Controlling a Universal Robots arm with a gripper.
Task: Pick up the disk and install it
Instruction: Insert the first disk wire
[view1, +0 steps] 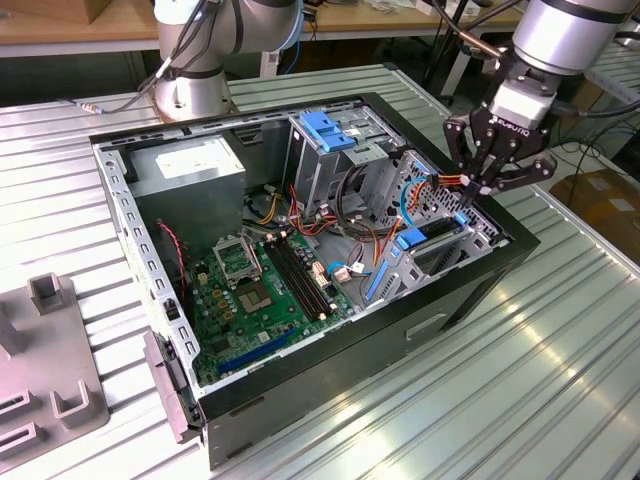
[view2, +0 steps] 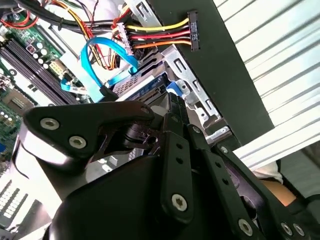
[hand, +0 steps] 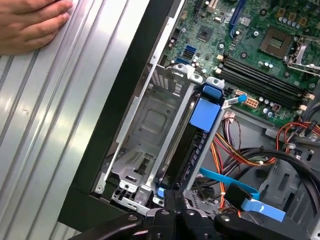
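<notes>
Gripper (view1: 477, 185) hangs at the exterior view's upper right, and its fingers are closed. Just below it, the disk (view1: 437, 233), dark with a blue tab, stands on edge inside the open computer case (view1: 300, 372) on a ribbed metal table (view1: 520, 400). In the first wrist view, the blue-railed disk (hand: 204, 114) reaches the gripper (hand: 180, 215), and a hand (hand: 30, 22) rests on the table.

Your open black computer case (view1: 330, 370) sits on the ribbed metal worktop (view1: 500, 400), grey power-supply box (view1: 190, 165) at its ten o'clock.

Probably a robotics lab: open computer case (view1: 450, 300) on slatted metal bench (view1: 480, 400), workbenches (view1: 60, 25) behind.
</notes>
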